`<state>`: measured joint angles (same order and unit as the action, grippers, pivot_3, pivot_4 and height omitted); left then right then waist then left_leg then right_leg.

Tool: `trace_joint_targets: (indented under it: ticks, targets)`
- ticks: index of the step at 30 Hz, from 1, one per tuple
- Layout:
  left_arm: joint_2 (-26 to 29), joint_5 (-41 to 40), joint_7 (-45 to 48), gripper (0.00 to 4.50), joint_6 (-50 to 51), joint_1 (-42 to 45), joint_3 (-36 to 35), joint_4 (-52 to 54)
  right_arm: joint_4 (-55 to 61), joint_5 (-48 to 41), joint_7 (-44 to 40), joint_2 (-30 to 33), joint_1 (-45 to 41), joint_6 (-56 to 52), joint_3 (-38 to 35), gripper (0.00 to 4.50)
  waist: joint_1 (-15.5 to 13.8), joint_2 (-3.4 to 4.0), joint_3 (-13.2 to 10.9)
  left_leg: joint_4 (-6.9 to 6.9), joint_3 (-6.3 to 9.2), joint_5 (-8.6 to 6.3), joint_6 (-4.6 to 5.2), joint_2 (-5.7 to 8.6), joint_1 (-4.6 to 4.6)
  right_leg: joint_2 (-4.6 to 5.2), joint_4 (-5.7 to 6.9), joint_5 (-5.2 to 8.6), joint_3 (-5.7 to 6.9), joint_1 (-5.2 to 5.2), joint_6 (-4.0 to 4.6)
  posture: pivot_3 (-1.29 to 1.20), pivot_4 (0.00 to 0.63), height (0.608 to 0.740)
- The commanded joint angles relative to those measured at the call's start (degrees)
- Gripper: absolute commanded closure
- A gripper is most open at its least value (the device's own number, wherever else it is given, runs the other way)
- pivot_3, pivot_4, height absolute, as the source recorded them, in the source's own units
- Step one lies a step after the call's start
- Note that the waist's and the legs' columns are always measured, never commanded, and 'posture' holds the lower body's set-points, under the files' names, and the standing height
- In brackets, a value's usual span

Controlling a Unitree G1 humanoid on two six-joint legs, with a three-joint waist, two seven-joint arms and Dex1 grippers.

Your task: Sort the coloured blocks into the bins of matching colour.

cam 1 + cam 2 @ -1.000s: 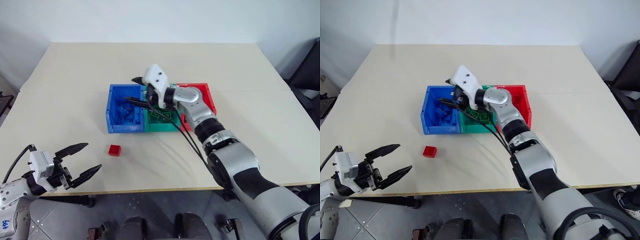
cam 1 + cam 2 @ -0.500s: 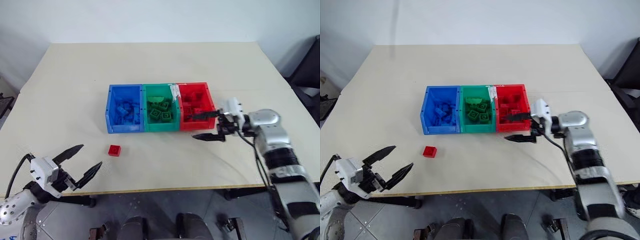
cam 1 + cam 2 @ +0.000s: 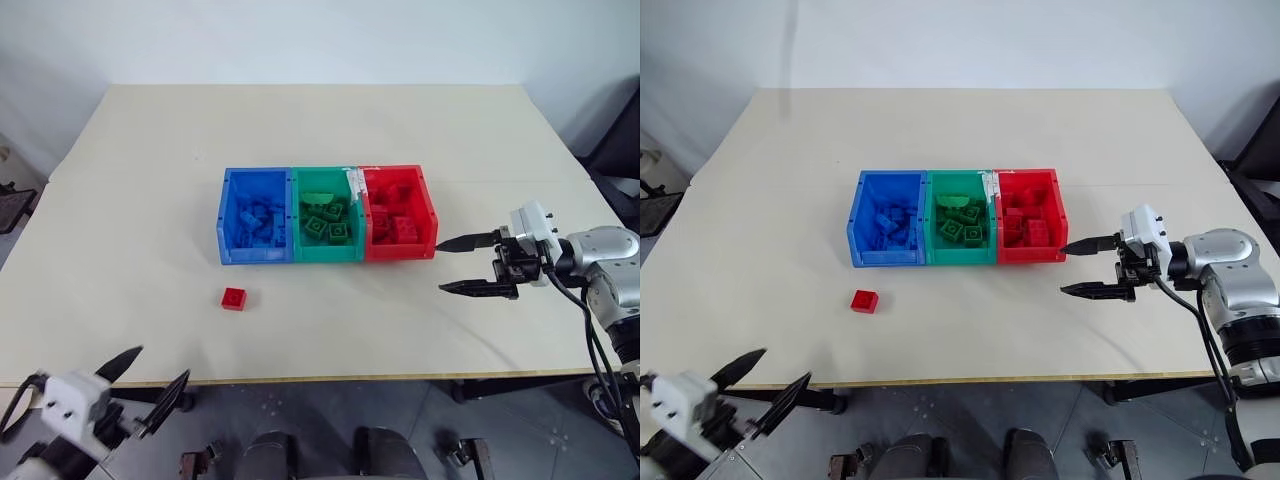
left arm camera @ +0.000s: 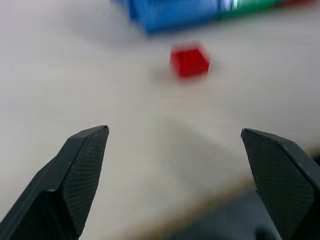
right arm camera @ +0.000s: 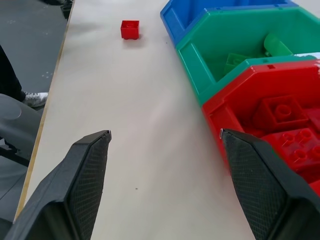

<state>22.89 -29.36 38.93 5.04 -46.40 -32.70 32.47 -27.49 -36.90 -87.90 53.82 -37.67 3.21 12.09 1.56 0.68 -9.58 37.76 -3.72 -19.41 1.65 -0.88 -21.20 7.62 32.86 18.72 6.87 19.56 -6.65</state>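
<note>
Three bins joined in a row sit mid-counter (image 3: 150,150): blue bin (image 3: 228,215) on the left, green bin (image 3: 325,250) in the middle, red bin (image 3: 425,205) on the right. Each holds bricks of its own colour: blue blocks (image 3: 258,222), green blocks (image 3: 325,218), red blocks (image 3: 395,222).

One red block (image 3: 234,298) lies loose on the counter, studs up, in front of the blue bin's left end and apart from it, nearer the counter's front edge.

R pincer (image 3: 470,263) is over the counter, to the right of the red bin and near its front right corner, not touching it. It points toward the bins, roughly level. Fingers spread wide, nothing between them. In the right wrist view bare counter lies between the fingertips (image 5: 87,160), the red bin at the right-hand one, w/ the loose red block far off beyond.

L pincer (image 3: 150,380) is low at the counter's front edge, left side, off the surface. Fingers wide apart, empty. In the left wrist view the loose red block shows ahead between the fingertips (image 4: 85,155), well apart from them, blue bin behind it.
</note>
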Motion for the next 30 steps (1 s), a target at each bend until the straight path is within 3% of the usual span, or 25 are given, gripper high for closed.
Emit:
trace_joint_targets:
  ticks: [1,5,10,20,30]
  targets:
    - [0.5,-3.5,4.9,0.0,-2.0,-4.0,-3.5,1.9,0.1,-0.8,-4.6,-0.4,-1.3,-0.8,-0.2,0.85,-0.3,0.04,0.0,0.0,0.0,-0.02,0.0,0.0,0.0,0.02,-0.02,0.05,0.0,0.0,0.09,0.0,0.15,0.74]
    - [1.7,-4.1,4.9,0.0,-1.5,-1.5,-3.7,1.8,-0.9,0.0,-4.6,-1.9,-2.7,-0.6,0.5,0.85,-0.8,0.05,0.0,0.0,0.05,-0.15,-0.06,0.04,0.01,0.02,-0.2,0.31,-0.04,0.08,0.58,0.0,0.15,0.74]
    - [4.4,1.1,-1.8,0.0,4.0,10.2,4.6,2.1,1.1,-1.2,-4.6,-1.8,-2.2,-1.1,0.6,0.85,-1.6,0.08,0.0,0.07,0.06,0.02,0.21,0.07,0.0,0.03,0.12,0.29,-0.07,-0.07,0.55,0.0,0.15,0.74]
    - [5.5,8.4,-9.9,0.0,14.0,29.1,18.1,-2.9,7.8,-7.9,-4.6,1.9,3.1,-0.5,-0.5,0.85,-1.4,0.02,0.0,0.23,0.08,0.09,0.21,0.05,0.1,-0.04,0.78,0.0,0.17,-0.16,0.0,0.0,0.15,0.74]
    - [4.5,13.3,-12.2,0.0,17.8,43.1,25.5,-13.6,11.2,-6.0,-4.6,0.4,8.1,-2.2,-5.7,0.85,-2.1,0.01,0.0,0.33,0.1,0.15,0.24,0.07,0.06,-0.02,0.78,-0.12,0.4,-0.21,-0.21,0.0,0.15,0.74]
